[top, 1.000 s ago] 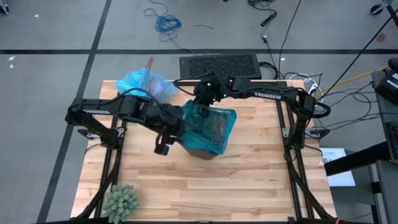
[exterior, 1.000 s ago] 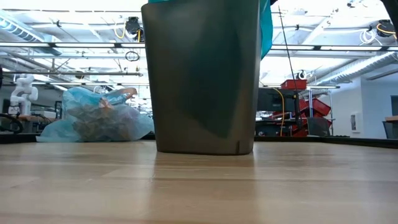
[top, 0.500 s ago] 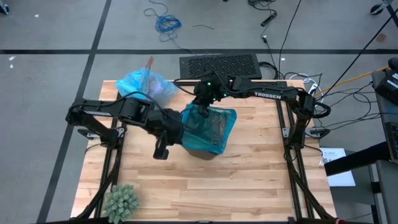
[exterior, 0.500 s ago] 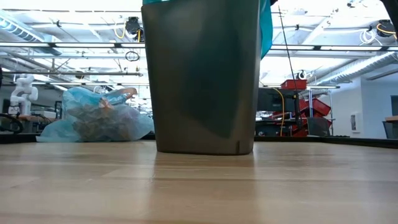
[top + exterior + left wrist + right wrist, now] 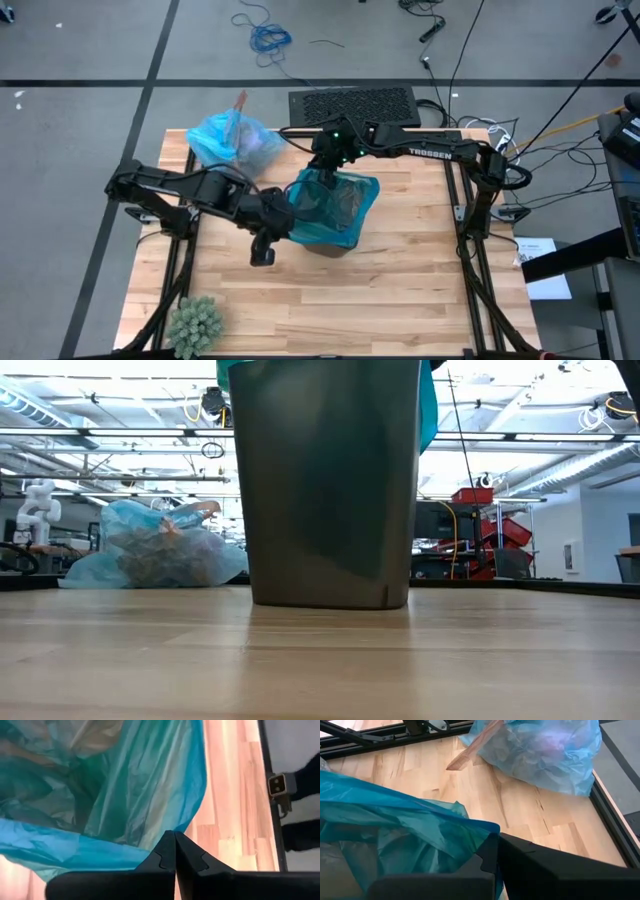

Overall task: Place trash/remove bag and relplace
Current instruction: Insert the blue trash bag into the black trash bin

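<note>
A dark grey bin [image 5: 330, 480] stands mid-table with a teal-green plastic bag [image 5: 335, 205] draped into and over its top. My left gripper [image 5: 287, 215] is shut at the bag's left edge. My right gripper [image 5: 333, 170] is shut at its far edge. The light blue bag [image 5: 232, 138] rests on its underside at the table's far left. Brown wadded trash [image 5: 160, 550] shows through its film. My left gripper pinches the teal-green bag's rim film [image 5: 152, 837] between its two shut fingers, on the bin's left side. The fingers slant down from the table's left. The film spreads away from the tips over the bin's mouth. One layer or several, I cannot tell. My right gripper pinches the teal-green bag's far rim [image 5: 482, 827] between its shut fingers, slanting down from the far right. The edge stands lifted above the bin. The film falls away slack below the tips.
A green spiky ball [image 5: 195, 322] sits at the near left corner. A reddish-brown plastic strip [image 5: 470, 750] pokes out of the light blue bag. A black mesh panel [image 5: 352, 105] lies past the far edge. Bare wood lies to the bin's right and near side.
My left gripper has moved a little toward the table's near edge and down, rolled about its axis, and shut on the teal-green bag's left edge. That edge now spreads farther left and shows over the bin's left rim in the low view.
</note>
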Robot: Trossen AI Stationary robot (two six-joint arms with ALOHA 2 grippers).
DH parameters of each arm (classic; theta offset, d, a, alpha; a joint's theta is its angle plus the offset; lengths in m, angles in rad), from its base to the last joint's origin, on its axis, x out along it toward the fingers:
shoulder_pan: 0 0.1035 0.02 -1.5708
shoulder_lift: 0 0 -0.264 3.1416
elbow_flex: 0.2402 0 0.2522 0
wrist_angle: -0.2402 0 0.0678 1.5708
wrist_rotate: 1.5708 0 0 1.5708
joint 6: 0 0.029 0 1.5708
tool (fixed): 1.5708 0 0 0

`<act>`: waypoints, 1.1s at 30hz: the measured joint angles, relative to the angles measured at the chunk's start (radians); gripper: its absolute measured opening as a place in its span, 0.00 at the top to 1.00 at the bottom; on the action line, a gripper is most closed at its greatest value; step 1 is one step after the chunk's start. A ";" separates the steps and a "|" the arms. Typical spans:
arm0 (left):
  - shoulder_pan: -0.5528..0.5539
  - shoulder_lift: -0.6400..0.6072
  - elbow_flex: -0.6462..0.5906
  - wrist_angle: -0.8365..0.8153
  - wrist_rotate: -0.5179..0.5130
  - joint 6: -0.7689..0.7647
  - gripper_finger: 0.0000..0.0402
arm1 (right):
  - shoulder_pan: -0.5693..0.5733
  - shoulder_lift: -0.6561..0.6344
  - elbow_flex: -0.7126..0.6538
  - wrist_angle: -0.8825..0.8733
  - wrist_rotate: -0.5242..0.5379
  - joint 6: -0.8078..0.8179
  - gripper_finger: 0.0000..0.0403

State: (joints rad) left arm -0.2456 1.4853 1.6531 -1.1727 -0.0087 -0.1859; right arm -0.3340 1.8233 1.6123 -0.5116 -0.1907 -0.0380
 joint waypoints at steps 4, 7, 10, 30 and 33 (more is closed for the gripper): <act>-0.014 -0.012 0.000 0.000 -0.038 -0.059 1.00 | 0.000 0.000 0.000 -0.002 0.001 0.000 1.00; -0.028 -0.024 0.000 -0.016 -0.077 -0.105 1.00 | 0.000 0.000 0.000 -0.002 0.002 0.000 1.00; -0.046 -0.026 0.000 -0.032 -0.111 -0.145 1.00 | 0.000 0.000 0.000 -0.002 0.002 0.000 1.00; -0.111 -0.026 -0.212 0.173 -0.277 -0.306 1.00 | -0.002 0.000 0.000 -0.018 0.005 -0.008 1.00; -0.111 -0.026 -0.260 0.247 -0.285 -0.307 1.00 | -0.002 0.000 0.000 -0.019 0.005 -0.008 1.00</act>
State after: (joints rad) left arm -0.3565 1.4594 1.3931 -0.9254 -0.2939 -0.4931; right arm -0.3355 1.8233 1.6123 -0.5304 -0.1860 -0.0456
